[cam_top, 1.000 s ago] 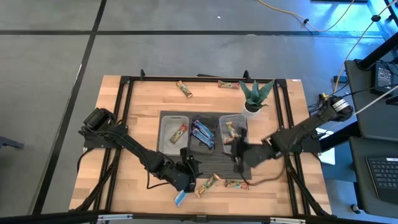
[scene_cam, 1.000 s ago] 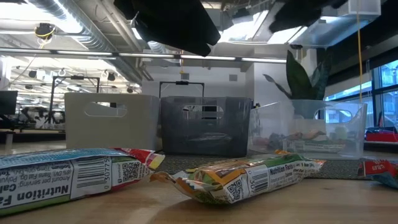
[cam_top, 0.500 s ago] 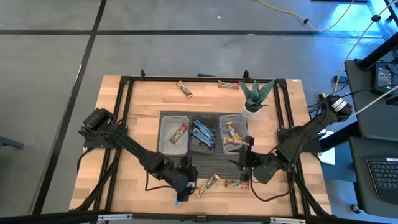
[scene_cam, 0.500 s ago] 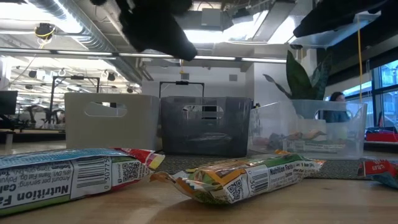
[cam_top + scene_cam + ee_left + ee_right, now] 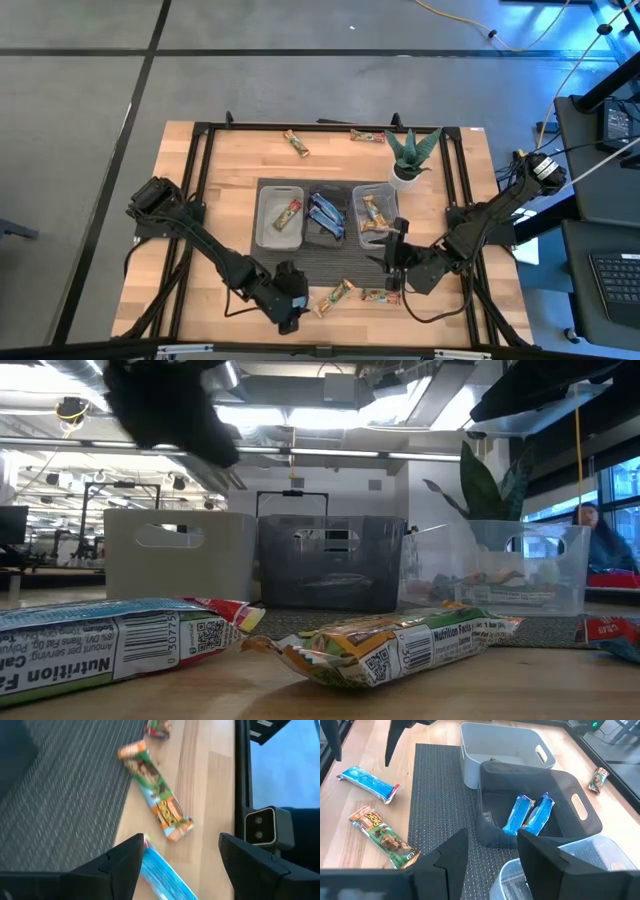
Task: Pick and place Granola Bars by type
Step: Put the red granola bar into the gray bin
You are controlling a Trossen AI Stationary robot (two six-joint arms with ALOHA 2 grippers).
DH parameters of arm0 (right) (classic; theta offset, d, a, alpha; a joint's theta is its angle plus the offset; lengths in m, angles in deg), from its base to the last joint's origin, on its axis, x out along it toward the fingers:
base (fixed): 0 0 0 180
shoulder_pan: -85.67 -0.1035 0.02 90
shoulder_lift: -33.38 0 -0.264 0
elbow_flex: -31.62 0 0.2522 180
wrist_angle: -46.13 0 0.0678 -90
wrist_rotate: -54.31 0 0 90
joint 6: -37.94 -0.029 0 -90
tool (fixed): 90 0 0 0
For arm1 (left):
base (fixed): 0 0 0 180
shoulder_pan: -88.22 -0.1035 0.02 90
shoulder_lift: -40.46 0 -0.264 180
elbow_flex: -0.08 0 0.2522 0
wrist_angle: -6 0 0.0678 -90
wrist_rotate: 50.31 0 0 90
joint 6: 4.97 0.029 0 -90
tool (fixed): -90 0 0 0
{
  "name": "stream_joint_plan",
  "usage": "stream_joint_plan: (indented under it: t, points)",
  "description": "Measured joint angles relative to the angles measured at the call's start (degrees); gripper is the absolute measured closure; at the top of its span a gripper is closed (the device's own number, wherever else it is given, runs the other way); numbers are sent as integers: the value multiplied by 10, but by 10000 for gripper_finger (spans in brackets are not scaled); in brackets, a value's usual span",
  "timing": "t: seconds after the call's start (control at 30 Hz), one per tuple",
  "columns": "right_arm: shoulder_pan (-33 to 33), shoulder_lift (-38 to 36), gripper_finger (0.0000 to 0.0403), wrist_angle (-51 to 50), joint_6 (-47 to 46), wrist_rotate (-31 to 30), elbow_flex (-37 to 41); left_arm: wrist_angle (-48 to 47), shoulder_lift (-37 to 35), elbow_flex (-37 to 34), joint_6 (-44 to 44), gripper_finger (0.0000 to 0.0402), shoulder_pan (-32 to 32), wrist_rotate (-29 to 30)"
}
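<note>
Below the spread fingers (image 5: 122, 862) of the left gripper (image 5: 181, 840), well above the table's front edge: a blue granola bar (image 5: 165, 880), flat on the wood, not yet straddled or gripped. Neither finger touches the wrapper. Just beyond the fingertips: a green-and-tan bar (image 5: 156, 800), lying slantwise at the edge of the grey mat (image 5: 60, 795), apart from the blue one.

Judged step: the approach to the pick, still above the bar. Next, probably: lower, close on the blue bar across its narrow width, lift clear without dragging the green-and-tan neighbour, then carry to the dark middle bin (image 5: 495, 827), home to two matching blue bars (image 5: 535, 815).

Farther out: right gripper (image 5: 395, 262) waiting over the mat in front of the bins, fingers apart and holding nothing. More bars loose on the table, among them one beside the green-and-tan bar (image 5: 380, 296) and two near the far edge (image 5: 295, 143), all unsorted.
</note>
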Motion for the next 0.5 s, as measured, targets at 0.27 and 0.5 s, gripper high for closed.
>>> stream_joint_plan:
  t: [0.27, 0.5]
  points:
    - [1, 0, 231, 0, 0, 0, 0, -114, 22, 44, -60, 151, 9, 2]
    - [3, 0, 231, 1, -1, -1, 0, -183, 95, 109, -97, 151, 3, -51]
